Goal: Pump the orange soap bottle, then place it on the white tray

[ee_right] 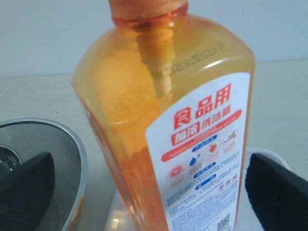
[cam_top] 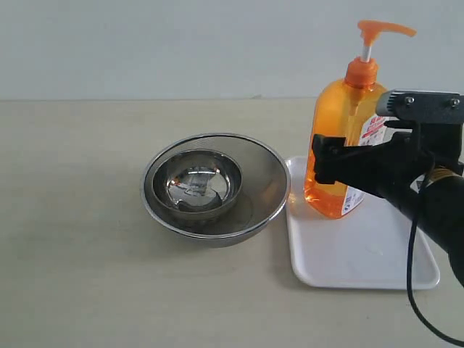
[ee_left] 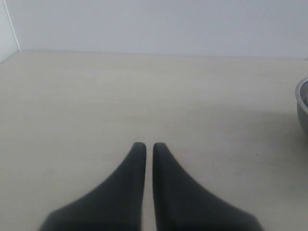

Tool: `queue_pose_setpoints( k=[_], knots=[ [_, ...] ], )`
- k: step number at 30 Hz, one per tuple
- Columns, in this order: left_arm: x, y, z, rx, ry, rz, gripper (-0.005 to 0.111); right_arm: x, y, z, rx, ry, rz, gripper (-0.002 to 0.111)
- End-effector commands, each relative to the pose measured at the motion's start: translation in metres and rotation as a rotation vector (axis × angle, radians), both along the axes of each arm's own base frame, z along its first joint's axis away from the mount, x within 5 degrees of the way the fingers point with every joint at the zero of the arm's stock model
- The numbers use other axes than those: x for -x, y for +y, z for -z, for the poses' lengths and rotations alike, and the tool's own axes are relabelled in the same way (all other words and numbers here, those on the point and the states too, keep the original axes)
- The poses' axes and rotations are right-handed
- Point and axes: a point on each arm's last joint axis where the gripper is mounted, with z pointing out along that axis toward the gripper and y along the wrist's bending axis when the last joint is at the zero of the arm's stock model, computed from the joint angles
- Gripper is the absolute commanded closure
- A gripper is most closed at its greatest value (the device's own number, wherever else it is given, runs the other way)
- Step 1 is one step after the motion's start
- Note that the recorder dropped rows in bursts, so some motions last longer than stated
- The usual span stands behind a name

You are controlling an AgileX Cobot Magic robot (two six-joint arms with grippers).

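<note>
The orange soap bottle (cam_top: 341,138) stands upright on the white tray (cam_top: 370,254), near its far left corner, with its pump head (cam_top: 377,29) raised. My right gripper (cam_top: 333,163) is open around the bottle's lower body. In the right wrist view the bottle (ee_right: 159,120) fills the middle, and the black fingers (ee_right: 276,192) stand clear of its sides. A strip of tray (ee_right: 115,211) shows beneath it. My left gripper (ee_left: 149,147) is shut and empty over bare table; it is out of the exterior view.
A large steel bowl (cam_top: 257,181) with a smaller steel bowl (cam_top: 194,185) nested inside sits just left of the tray. Its rim (ee_right: 72,144) lies close to the bottle, and an edge (ee_left: 303,106) shows in the left wrist view. A black cable (cam_top: 410,290) hangs off the right arm.
</note>
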Motion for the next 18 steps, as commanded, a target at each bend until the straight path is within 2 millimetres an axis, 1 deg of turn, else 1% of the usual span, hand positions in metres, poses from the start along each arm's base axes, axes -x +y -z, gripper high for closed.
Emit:
queue_pose_setpoints(
  k=[1, 5, 10, 12, 18],
  knots=[
    [0.000, 0.000, 0.001, 0.001, -0.001, -0.001, 0.102, -0.006, 0.003, -0.009, -0.027, -0.042, 0.007, 0.003],
    [0.000, 0.000, 0.001, 0.001, -0.001, -0.001, 0.102, -0.013, 0.010, -0.015, -0.034, -0.021, -0.012, 0.003],
    [0.000, 0.000, 0.001, 0.001, -0.001, -0.001, 0.102, -0.017, 0.008, -0.019, 0.017, -0.036, 0.022, 0.003],
    [0.000, 0.000, 0.001, 0.001, -0.001, -0.001, 0.102, -0.019, 0.008, -0.022, 0.065, -0.053, 0.015, 0.003],
    [0.000, 0.000, 0.001, 0.001, -0.001, -0.001, 0.102, -0.020, 0.006, -0.022, 0.071, -0.053, 0.040, 0.003]
  ],
)
